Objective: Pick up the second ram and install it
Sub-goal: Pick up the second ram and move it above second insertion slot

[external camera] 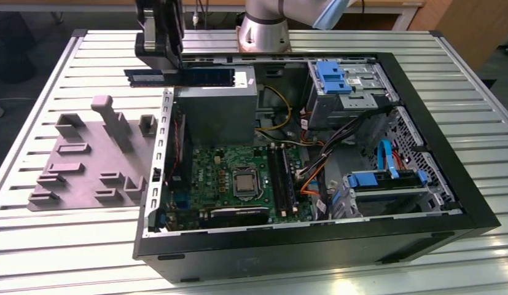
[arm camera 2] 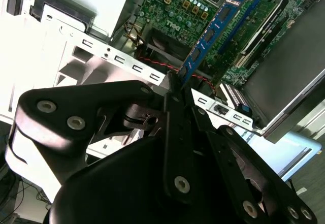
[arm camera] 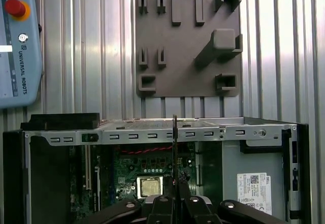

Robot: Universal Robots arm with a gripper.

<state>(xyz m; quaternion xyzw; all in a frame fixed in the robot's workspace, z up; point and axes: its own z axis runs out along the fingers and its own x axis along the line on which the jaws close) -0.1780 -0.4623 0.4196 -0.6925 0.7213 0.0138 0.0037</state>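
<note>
Ram (arm camera 2: 210,33) in claw (arm camera 2: 176,84) above case (external camera: 319,246)

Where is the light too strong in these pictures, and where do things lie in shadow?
Second wrist view: the metal frame is washed out to white; the gripper is a dark mass, the second ram it grips well lit. First wrist view: bright streaks on the table slats, dim inside the computer case. Exterior view: even light.
</note>
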